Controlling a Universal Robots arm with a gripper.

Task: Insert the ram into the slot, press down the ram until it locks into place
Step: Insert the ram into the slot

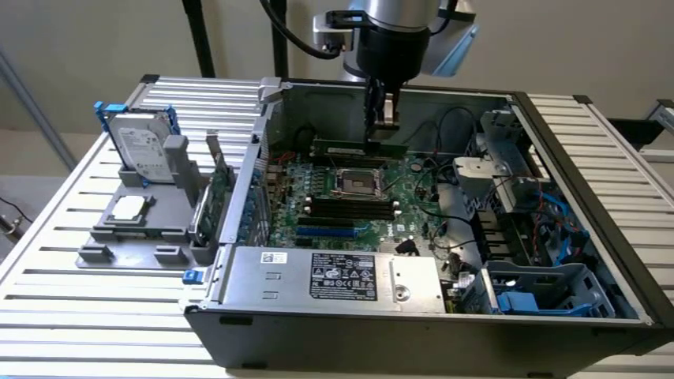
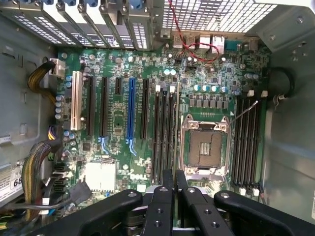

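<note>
Here, open computer case (image 1: 421,339) holding motherboard (image 2: 118,123); end effector (image 1: 383,120) pinching the ram (image 1: 353,148) above it.

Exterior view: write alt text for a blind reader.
A robot gripper holds the ram level above the green motherboard inside an open computer case. A hard drive stands in a grey holder on the exterior view's left.

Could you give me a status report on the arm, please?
Gripper shut on the ram. Ram held above the motherboard, not in the slot. Nothing seen in the way.
</note>
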